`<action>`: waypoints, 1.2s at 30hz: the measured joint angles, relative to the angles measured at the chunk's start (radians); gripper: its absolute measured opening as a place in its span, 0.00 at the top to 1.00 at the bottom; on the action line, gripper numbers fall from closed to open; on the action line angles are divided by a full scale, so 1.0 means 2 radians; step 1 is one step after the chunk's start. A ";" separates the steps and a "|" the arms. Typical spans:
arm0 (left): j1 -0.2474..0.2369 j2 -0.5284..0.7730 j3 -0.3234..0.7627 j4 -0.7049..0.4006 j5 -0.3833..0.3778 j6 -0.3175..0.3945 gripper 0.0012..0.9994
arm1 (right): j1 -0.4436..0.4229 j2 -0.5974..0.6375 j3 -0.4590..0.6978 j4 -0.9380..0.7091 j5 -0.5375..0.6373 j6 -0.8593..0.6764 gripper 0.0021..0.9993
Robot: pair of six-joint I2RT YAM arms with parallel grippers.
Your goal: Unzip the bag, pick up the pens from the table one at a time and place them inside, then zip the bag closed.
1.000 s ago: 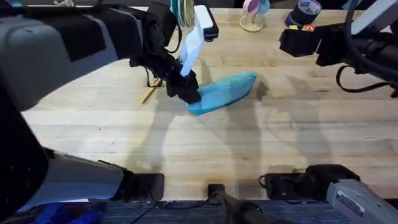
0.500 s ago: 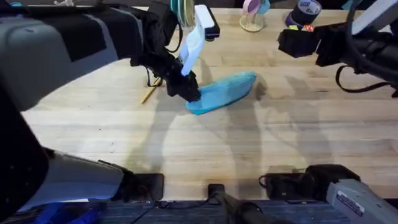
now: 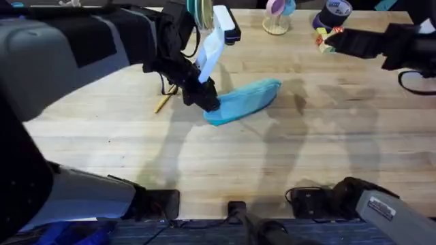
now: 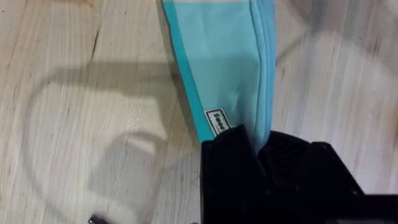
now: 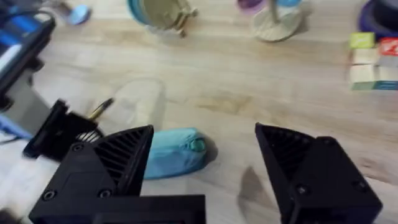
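Large light wood butcher-block table (image 3: 286, 156) spans overhead frame. Light blue soft fabric pouch (image 3: 245, 101) lies just above frame centre, tilted, right end higher. Left black two-finger gripper (image 3: 204, 99) clamped on pouch's lower-left end; wrist view shows fingers (image 4: 233, 155) pinched on fabric beside small label. Right black gripper (image 5: 202, 168) spread wide, holding nothing, upper right overhead. Thin yellow-orange pen (image 3: 163, 101) left of pouch, partly under left arm.

- The blue bag (image 3: 244, 101) lies on the wooden table (image 3: 225, 156).
- The left gripper (image 3: 206, 100) sits on the bag's near end, pinching it.
- A yellow pen (image 3: 163, 101) lies on the table just behind that arm.
- The right arm (image 3: 388, 45) is high up, far from the bag.
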State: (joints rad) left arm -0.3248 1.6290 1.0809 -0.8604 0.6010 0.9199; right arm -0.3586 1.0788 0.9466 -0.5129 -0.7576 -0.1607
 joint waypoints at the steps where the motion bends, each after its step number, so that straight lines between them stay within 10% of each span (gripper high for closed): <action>1: 0.000 0.000 0.000 0.000 0.000 0.000 0.96 | -0.008 0.011 0.004 -0.008 -0.018 -0.013 0.00; 12: 0.000 0.000 0.000 -0.001 0.000 0.000 0.96 | -0.019 0.087 0.009 -0.023 -0.053 -0.112 0.00; 25: 0.000 0.000 0.000 -0.001 0.000 0.000 0.96 | -0.017 0.089 0.009 -0.008 0.074 -0.224 0.00; 36: 0.000 0.000 0.000 -0.001 0.000 0.000 0.96 | -0.012 0.089 0.010 -0.128 -0.012 -0.450 0.00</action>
State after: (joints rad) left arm -0.3248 1.6287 1.0813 -0.8631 0.6010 0.9199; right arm -0.3817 1.2568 0.9668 -0.7682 -0.7806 -1.0617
